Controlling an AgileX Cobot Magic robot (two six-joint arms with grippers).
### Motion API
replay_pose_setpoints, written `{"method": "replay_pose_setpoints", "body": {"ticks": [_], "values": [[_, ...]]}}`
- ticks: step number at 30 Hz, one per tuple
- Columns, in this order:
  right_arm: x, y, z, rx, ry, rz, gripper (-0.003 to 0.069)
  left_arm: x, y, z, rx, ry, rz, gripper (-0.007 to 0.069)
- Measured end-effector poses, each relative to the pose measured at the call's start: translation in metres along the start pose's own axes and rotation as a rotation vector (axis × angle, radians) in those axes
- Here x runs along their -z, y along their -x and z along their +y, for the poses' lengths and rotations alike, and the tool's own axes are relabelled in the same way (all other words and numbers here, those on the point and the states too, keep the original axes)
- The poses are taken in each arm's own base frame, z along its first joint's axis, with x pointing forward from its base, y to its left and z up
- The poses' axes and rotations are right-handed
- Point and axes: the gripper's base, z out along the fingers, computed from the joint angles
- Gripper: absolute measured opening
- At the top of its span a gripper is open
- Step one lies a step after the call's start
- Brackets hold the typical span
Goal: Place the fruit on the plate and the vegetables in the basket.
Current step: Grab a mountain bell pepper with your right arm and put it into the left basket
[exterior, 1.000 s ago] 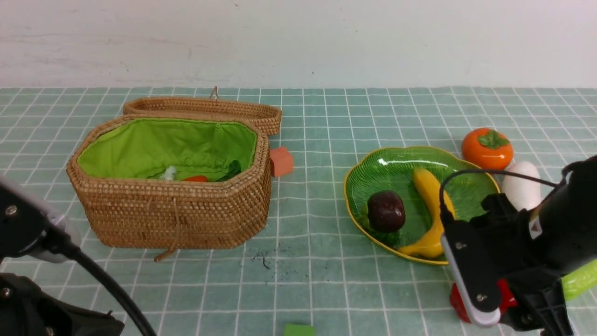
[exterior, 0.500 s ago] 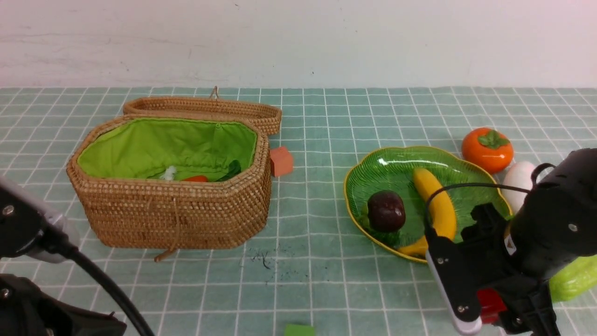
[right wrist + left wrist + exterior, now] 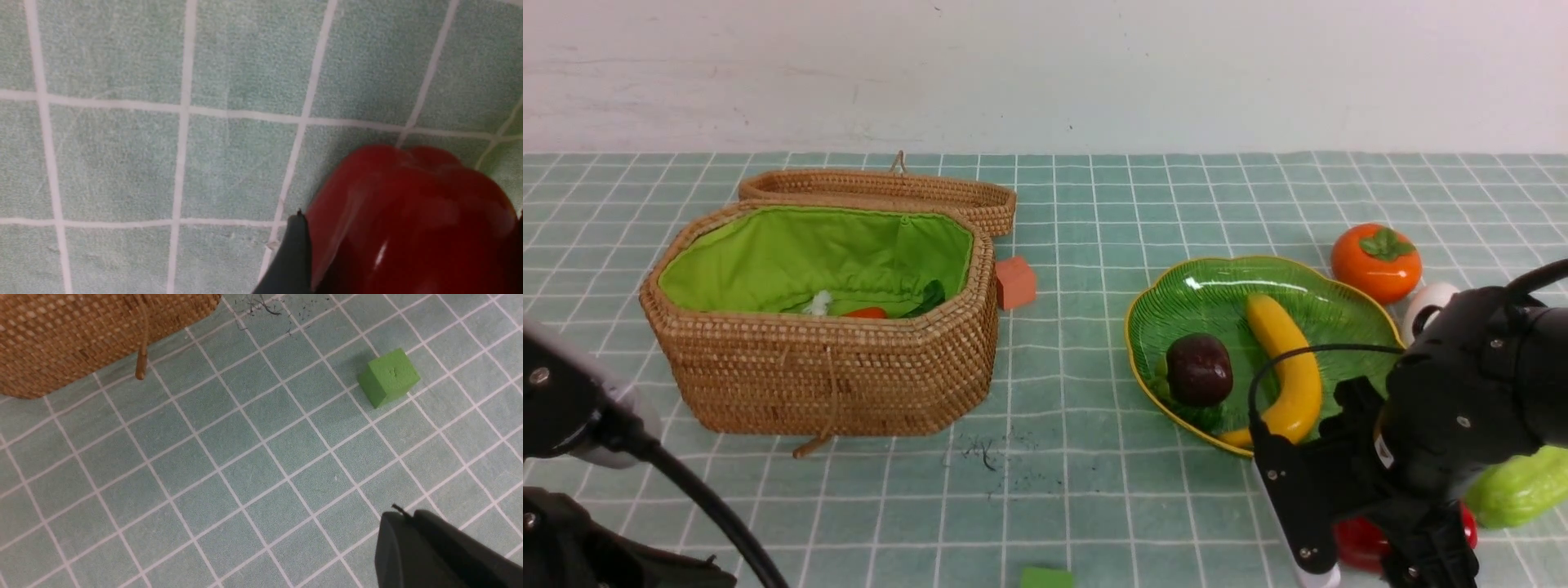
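Bell pepper is sitting on counter nr plate; R gripper is straddling it, jaws wide open, prob. lining up a grab for basket. L gripper is hovering closed, empty.

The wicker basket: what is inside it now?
Inside the basket, against the green lining, show a white bit, an orange-red piece and dark green leaves. The front wall covers the rest.

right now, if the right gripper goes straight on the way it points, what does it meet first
The glossy red bell pepper, lying between the jaws of the open right gripper. Depth is unclear, so they may be touching it; the teal checked cloth lies beneath.
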Motion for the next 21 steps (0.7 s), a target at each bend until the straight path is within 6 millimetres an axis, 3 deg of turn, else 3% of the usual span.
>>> {"method": "replay_pose_setpoints", "body": {"ticks": [10,21], "values": [[-0.0016,0.0003,0.0001,-0.05,0.005,0.002,0.0579,0.0,-0.0001,0.0,0.0,0.0,0.001,0.0017],[-0.0016,0.0008,0.0004,-0.097,0.008,-0.003,0.0579,0.0,-0.0001,0.0,0.0,0.0,0.001,0.0017]]}}
